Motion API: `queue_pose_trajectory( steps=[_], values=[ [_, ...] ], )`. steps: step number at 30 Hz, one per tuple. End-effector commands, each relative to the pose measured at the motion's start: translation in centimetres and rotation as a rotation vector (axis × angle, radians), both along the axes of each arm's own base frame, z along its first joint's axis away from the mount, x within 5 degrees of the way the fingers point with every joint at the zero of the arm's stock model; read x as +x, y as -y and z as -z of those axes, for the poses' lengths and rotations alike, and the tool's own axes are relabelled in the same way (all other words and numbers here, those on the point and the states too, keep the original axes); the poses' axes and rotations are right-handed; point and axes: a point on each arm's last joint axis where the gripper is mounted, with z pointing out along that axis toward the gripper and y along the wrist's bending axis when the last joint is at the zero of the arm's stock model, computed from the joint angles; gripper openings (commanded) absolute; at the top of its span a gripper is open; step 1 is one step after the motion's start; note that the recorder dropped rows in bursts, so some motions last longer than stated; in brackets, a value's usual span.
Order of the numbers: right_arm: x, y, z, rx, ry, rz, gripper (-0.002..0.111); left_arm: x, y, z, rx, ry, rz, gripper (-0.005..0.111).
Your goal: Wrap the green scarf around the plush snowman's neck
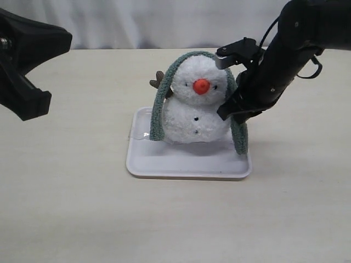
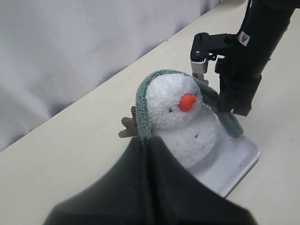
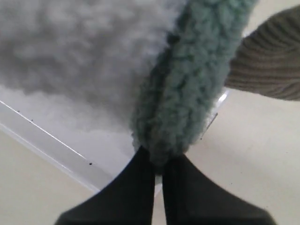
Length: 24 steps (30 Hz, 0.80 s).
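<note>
The white plush snowman (image 1: 197,118) stands upright on a white tray (image 1: 186,164). The green scarf (image 1: 159,109) lies over the top of its head and hangs down both sides to the tray; none of it circles the neck (image 1: 193,104). My right gripper (image 1: 236,113) is at the snowman's right side, shut on the scarf's right strand (image 3: 197,79), pinched at the fingertips (image 3: 149,164). My left gripper (image 2: 150,143) is shut on nothing. It is held up and away at the left, pointing toward the scarf's other strand (image 2: 143,108).
The tray's rim (image 2: 239,164) sits on a pale tabletop. A brown twig arm (image 2: 130,126) sticks out behind the left strand, another (image 3: 272,70) beside the right strand. The left arm's dark body (image 1: 27,66) fills the upper left. A white curtain backs the table.
</note>
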Motion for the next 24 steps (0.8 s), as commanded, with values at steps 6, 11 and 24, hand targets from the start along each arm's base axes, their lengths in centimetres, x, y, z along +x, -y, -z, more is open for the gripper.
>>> queue_pose_trajectory(
  steps=[6, 11, 24],
  values=[
    [0.7, -0.5, 2.3, 0.012, -0.059, 0.002, 0.004, -0.2, 0.0, 0.0, -0.015, -0.008, 0.002, 0.000],
    [1.0, -0.6, 0.8, 0.014, -0.044, -0.027, 0.004, -0.4, 0.3, 0.0, -0.003, 0.001, 0.021, 0.000],
    [-1.8, 0.3, -7.2, 0.038, 0.074, -0.044, 0.052, -0.3, 0.1, 0.0, 0.052, 0.030, 0.024, 0.000]
  ],
)
